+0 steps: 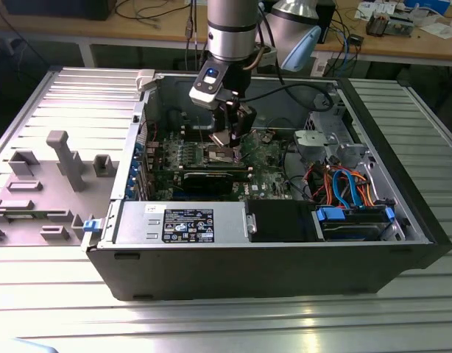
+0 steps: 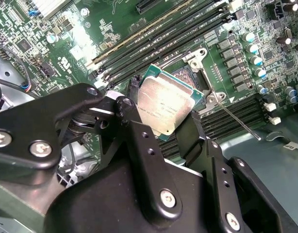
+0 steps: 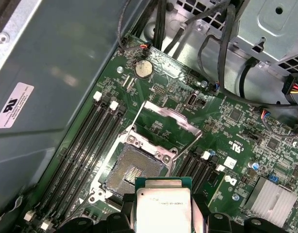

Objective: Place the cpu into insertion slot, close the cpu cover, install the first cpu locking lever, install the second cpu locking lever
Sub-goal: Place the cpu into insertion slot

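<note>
Black two-fingered gripper is clamped on the small flat square cpu with the silvery metal top, one finger on each of two opposite edges. The chip is carried tilted, clear of the board. In the first wrist view the cpu hangs just beside the insertion slot, the small square socket with a dark, gold-tinged contact field and metal rim. It is not over the slot and not touching it. The socket is bare. The cpu cover, a silvery sheet-metal frame with a large square window, stands swung open on the far side of the socket from the gripper. A thin steel locking lever lies released, angled out across the long black memory slots. All of this sits on the green motherboard inside the open dark computer case, which rests on the ribbed grey metal desk. Step in hand, by my judgement: the first, placing the cpu, with the chip held but not yet seated. The cover and both levers are undone. Placement calls for levelling the chip, squaring its edges to the rim and centring it over the contacts. It then needs a gentle straight descent, since the contact field looks easily damaged.
</note>
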Available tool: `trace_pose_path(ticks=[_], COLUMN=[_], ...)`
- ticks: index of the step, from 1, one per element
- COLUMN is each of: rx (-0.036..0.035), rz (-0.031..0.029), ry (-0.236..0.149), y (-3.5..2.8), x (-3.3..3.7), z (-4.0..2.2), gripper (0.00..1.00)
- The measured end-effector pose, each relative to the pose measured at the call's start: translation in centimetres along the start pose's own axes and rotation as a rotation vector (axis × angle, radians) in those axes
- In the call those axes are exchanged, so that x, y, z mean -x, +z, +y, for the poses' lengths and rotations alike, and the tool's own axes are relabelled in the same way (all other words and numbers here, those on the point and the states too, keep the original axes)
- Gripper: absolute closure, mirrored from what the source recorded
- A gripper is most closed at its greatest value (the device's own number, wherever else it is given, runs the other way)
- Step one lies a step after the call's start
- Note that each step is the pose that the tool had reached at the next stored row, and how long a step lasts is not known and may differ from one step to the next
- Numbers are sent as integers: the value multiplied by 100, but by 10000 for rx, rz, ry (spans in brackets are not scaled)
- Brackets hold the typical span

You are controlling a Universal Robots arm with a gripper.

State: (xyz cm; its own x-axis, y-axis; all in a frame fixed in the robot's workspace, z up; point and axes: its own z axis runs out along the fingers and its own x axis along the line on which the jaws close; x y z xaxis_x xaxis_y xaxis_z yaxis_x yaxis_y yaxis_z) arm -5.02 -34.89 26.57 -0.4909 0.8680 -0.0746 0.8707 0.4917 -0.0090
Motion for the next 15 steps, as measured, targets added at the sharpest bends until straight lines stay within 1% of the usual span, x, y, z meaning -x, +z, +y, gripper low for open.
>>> trace_pose_path(ticks=[15], rx=[-29], rz=[3], ry=[382], y=[4], x=[0], z=[0], gripper=[45])
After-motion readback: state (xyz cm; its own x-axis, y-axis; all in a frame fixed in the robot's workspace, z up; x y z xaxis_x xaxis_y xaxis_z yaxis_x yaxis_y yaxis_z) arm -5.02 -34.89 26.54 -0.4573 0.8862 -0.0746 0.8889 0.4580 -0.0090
